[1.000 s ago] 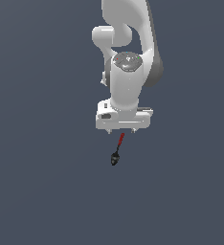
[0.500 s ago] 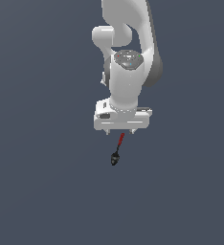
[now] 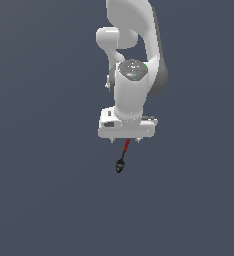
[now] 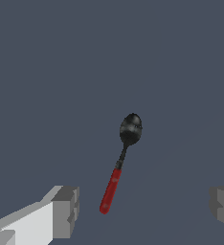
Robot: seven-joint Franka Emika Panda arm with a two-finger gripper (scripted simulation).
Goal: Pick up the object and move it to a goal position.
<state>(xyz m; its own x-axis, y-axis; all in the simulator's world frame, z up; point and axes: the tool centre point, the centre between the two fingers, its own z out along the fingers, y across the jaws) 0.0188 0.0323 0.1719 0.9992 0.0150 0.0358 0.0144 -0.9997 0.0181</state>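
Note:
The object is a small spoon-like tool [image 3: 123,156] with a thin red handle and a black rounded head. It lies on the dark grey floor. In the exterior view my white gripper [image 3: 125,141] hangs just over the handle end, with the head sticking out beyond it. In the wrist view the tool [image 4: 119,165] lies between my two grey fingers [image 4: 65,210], which stand far apart on either side of it. The gripper [image 4: 142,206] is open and holds nothing.
The white arm [image 3: 134,75] rises behind the gripper toward the top of the exterior view. Plain dark grey floor [image 3: 49,200] surrounds the tool on all sides.
The gripper has come down a little toward the tool. The tool has not moved and the fingers stay apart.

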